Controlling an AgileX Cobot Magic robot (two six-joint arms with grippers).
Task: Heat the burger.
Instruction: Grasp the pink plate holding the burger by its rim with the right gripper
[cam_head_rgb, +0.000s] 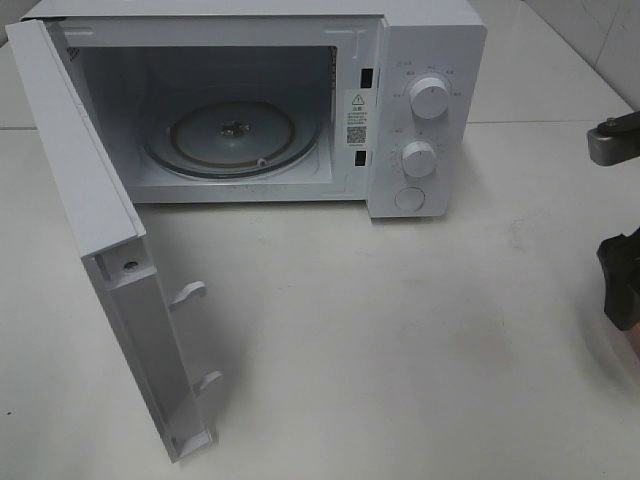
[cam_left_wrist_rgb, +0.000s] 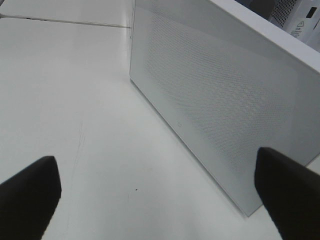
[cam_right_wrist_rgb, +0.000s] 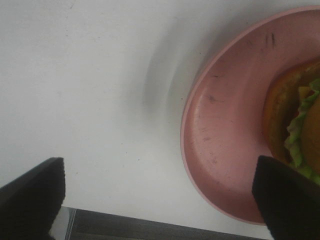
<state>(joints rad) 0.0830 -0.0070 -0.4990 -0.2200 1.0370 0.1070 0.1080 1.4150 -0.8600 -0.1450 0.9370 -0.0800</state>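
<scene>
The burger (cam_right_wrist_rgb: 295, 125) shows only in the right wrist view: golden-brown bun and green lettuce, cut off by the frame edge, lying on a pink plate (cam_right_wrist_rgb: 225, 130). My right gripper (cam_right_wrist_rgb: 160, 200) is open and holds nothing, its dark fingertips (cam_right_wrist_rgb: 32, 195) set wide apart, beside the plate and over the white table. In the high view only parts of the right arm (cam_head_rgb: 620, 280) reach in at the right edge, and the burger is out of that view. My left gripper (cam_left_wrist_rgb: 160, 200) is open and empty, facing the outer side of the microwave door (cam_left_wrist_rgb: 220, 100).
A white microwave (cam_head_rgb: 430, 60) stands at the back of the table, its door (cam_head_rgb: 110, 230) swung wide open toward the front left. Its glass turntable (cam_head_rgb: 235, 135) is bare. Two knobs (cam_head_rgb: 429, 98) sit on the right panel. A dark table edge (cam_right_wrist_rgb: 150, 227) runs under the right gripper.
</scene>
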